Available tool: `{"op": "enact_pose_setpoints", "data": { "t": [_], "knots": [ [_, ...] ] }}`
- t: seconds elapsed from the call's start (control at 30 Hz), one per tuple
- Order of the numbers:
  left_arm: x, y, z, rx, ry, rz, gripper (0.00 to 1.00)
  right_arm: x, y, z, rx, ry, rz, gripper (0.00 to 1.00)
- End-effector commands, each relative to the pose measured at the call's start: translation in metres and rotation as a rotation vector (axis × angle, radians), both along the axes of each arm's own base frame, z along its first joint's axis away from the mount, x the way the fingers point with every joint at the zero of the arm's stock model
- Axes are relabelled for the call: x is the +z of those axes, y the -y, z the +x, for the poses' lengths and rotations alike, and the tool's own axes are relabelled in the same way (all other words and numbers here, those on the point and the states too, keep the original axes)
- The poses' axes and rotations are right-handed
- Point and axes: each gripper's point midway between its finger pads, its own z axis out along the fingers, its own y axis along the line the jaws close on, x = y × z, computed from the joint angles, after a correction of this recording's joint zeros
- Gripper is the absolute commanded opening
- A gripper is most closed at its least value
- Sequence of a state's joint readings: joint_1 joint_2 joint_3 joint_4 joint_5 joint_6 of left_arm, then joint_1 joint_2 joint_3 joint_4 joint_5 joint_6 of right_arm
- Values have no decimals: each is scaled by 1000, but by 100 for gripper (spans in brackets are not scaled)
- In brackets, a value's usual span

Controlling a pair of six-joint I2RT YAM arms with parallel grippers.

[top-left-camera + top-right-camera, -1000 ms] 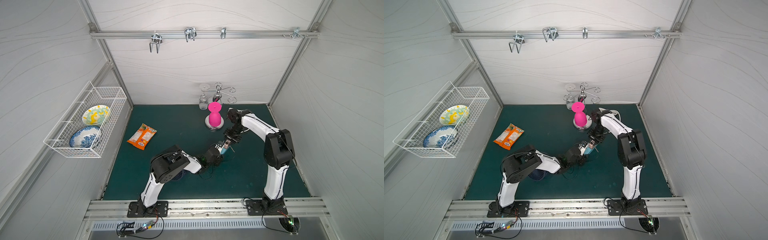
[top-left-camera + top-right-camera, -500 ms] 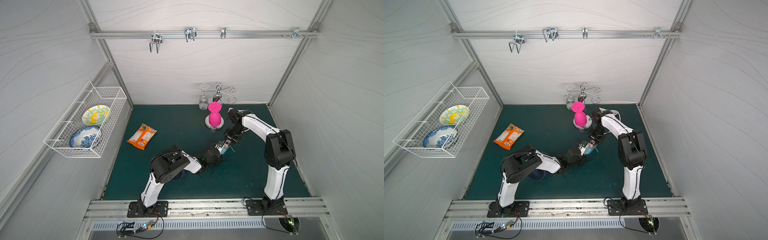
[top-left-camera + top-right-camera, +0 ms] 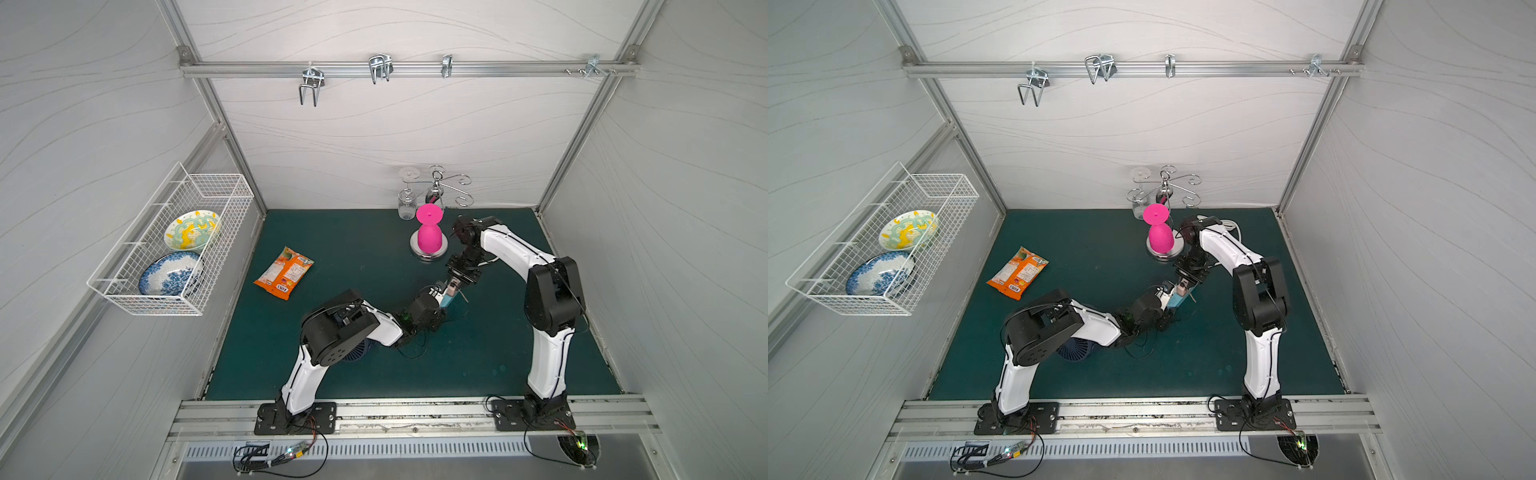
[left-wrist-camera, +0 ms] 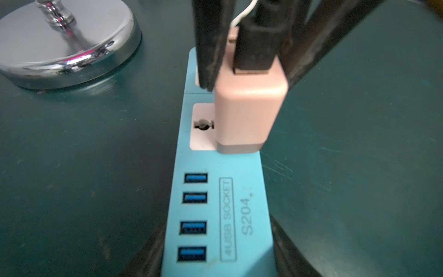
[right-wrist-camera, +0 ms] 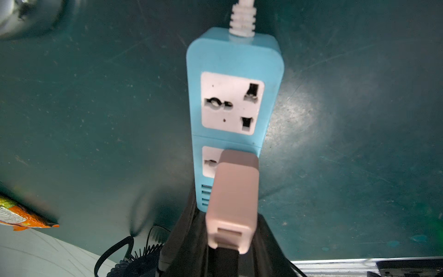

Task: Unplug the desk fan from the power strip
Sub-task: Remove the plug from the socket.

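Overhead stereo pair; close wrist views

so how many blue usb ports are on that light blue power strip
4, in one row down the light-blue rectangular power strip, beside its "4USB SOCKET" label, between the pink cube plug and the strip's gripped end; none look hidden.

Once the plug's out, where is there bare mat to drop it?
Free: mat between the right arm's base and the power strip, and between the snack bag and chrome stand. Crowded: around the strip, and near the desk fan under the left arm.
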State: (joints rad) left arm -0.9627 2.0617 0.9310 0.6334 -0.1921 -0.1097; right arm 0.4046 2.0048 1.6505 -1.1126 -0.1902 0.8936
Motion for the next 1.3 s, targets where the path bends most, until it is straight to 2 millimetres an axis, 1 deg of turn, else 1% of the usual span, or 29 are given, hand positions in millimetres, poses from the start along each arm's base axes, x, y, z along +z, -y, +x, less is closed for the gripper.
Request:
{"op": "enact_pose_setpoints", "data": {
  "t": [0.0, 0.13, 0.23, 0.37, 0.57, 0.73, 0.9, 1.0, 1.17, 1.27],
  "knots": [
    [-23, -7, -5, -1, -62, 49, 36, 4, 3, 3, 18, 57, -11, 8],
    [-22, -7, -4, -1, -61, 47, 36, -1, 8, -8, 18, 55, -30, 8],
    [-22, -7, -3, -2, -62, 45, 36, -1, 10, -10, 10, 72, -32, 8],
    [-24, -8, -4, -4, -64, 51, 36, 1, 10, -7, 12, 79, -39, 8],
    [-23, -7, -5, -7, -69, 44, 35, 0, -2, 4, 36, 52, -46, 8],
    [-23, -7, -5, -12, -65, 48, 35, -5, -6, 3, 44, 26, -71, 8],
    [-23, -8, -5, -5, -69, 45, 35, -5, -4, 0, 39, 32, -65, 8],
    [-24, -11, -3, 18, -88, 39, 35, -2, -1, -2, 32, 60, -52, 8],
    [-23, -14, 0, 30, -97, 27, 35, -4, 9, -10, -14, 102, -25, 8],
    [-23, -15, 0, 27, -97, 30, 35, -4, 9, -10, -27, 121, -18, 8]
  ]
}}
